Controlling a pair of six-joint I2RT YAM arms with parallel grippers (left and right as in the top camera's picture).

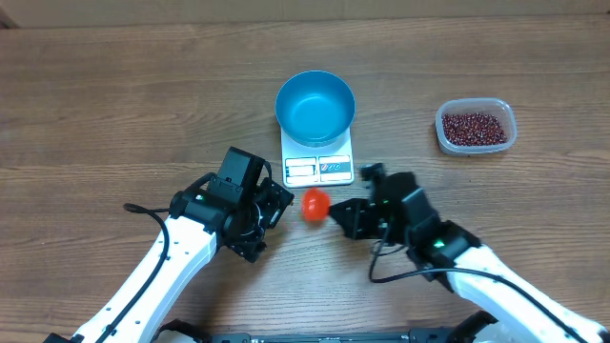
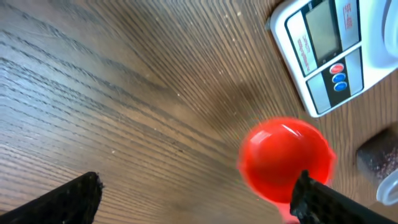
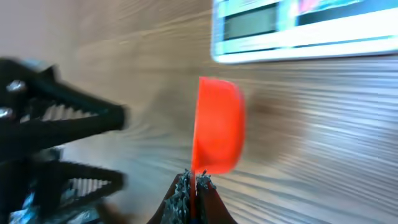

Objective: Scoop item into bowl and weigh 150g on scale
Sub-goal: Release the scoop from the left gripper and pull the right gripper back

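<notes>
Two pincers: left pincer (image 1: 280,203) spread; right pincer (image 1: 335,211) pinching glossy round red scoop (image 1: 315,202) beside white scale (image 1: 318,170).

A brown wood-grain worktop (image 1: 95,95) is filling almost the whole overhead view, its long grain lines running from side to side and darker streaks showing here and there across the surface. Beyond the worktop's far edge a narrow, paler tan strip (image 1: 305,10) is showing, too plain to tell whether it is wall or floor. Soft, even light is falling on the worktop from above, casting only faint, short shadows on the wood.
</notes>
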